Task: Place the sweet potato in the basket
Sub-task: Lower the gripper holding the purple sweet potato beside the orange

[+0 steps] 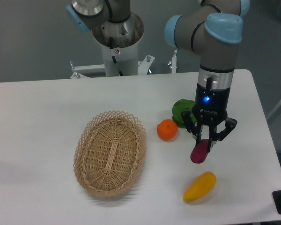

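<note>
Arm comes in from top right, forearm dropping straight down, wrist tilted, blue light lit on the wrist housing. Hand (205,143) points down at the worktop (37,122), fingers pinched narrow on the upper end of the sweet potato (199,152). Sweet potato hangs tilted, lower end angled down-left; that end is clear of the worktop, cannot tell by how much.

Basket (110,153) lies left of centre, long axis running near-to-far with a slight tilt, nothing seen inside it. Well apart from the hand. Orange (167,130) sits between the basket and the hand, just beside the basket's right rim, near the hand's left finger. Green vegetable (181,111) is behind the orange, partly hidden by the hand. Yellow-orange fruit (199,187) lies in front of the sweet potato, near the front edge of the worktop.

Right edge of the worktop runs near the hand, with a strip of bare surface between. Left half of the worktop past the basket is bare white. Robot base pedestal (117,42) stands at the far edge.
</note>
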{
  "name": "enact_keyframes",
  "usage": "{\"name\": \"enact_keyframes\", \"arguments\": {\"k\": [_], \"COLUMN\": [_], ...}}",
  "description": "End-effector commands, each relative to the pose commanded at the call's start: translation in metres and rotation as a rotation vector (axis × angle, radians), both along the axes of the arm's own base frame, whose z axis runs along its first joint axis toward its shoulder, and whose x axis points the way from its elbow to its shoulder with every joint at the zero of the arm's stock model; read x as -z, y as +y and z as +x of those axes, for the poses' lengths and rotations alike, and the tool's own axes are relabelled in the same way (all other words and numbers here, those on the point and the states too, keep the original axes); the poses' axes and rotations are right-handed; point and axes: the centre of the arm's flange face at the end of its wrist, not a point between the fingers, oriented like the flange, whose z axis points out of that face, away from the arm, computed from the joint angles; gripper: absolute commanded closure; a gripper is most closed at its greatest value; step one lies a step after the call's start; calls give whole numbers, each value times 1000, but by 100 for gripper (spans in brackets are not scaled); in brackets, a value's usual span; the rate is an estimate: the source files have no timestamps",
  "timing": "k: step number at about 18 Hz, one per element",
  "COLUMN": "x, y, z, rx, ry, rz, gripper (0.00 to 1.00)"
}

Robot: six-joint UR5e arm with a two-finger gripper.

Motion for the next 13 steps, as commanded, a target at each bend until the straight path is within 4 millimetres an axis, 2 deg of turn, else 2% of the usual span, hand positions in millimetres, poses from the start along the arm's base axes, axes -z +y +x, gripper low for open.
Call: {"name": "enact_keyframes", "arguments": {"k": [3, 5, 8, 11, 13], "x": [2, 11, 14, 14, 19], "y": [-1, -3, -10, -13, -10], "z": [17, 25, 48, 61, 78], "rx": [11, 12, 20, -16, -39], "ry": [-10, -31, -44, -68, -90], "rz": [-5, -17, -27, -26, -34], "gripper": [86, 86, 86, 85, 85]}}
